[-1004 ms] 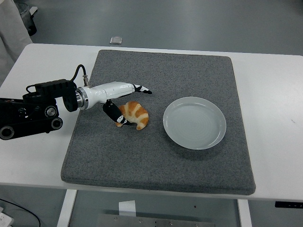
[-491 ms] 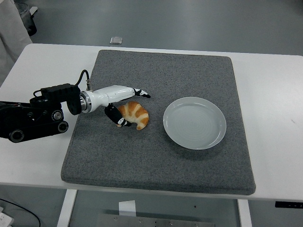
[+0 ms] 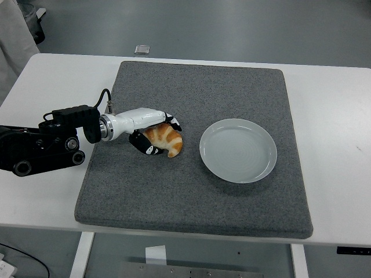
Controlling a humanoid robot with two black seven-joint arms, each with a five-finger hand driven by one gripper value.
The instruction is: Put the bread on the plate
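Left hand (image 3: 155,134) pinches the bread (image 3: 166,139) on the grey mat (image 3: 232,87), well left of the plate (image 3: 238,150).

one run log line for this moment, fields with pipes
left hand: closing around bread on grey mat | plate: empty, right of bread | right hand: out of view

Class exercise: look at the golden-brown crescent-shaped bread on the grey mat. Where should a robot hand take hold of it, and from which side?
Grip the golden-brown crescent-shaped bread across its thick middle, coming from its left, the side away from the round pale-green plate. The crescent lies flat on the grey felt mat, and its ends taper, so the middle probably gives the firmest hold. The left robot hand already closes around it from that side.
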